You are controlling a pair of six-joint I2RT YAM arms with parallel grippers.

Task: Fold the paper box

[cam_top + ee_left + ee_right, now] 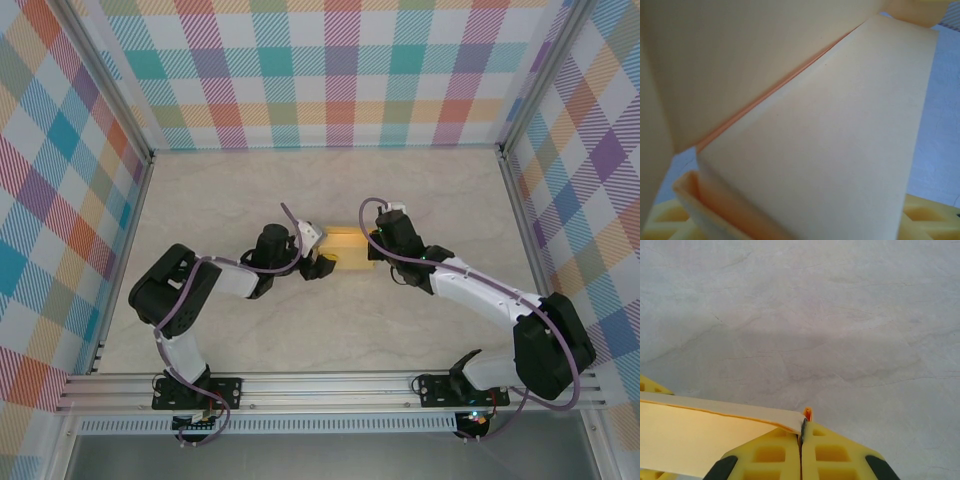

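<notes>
On the left of the top view, the left gripper (320,263) reaches toward the middle of the table (300,190), and its tip is at the left end of the paper box (346,250). In the left wrist view its yellow fingers (932,214) appear low in both corners, far from each other, so the jaws stand apart. The paper box (830,140) rises between them, very close to the camera, with one folded panel lying over another. Whether the fingers press on it cannot be told. The paper box lies near the centre of the table, between the two grippers. At its right end is the right gripper (377,250). In the right wrist view the two fingers of the right gripper (801,450) are pressed together, and a thin edge of the paper box (690,435) is pinched in the slit between them. The rest of the sheet goes out to the left, well above the pale table surface
</notes>
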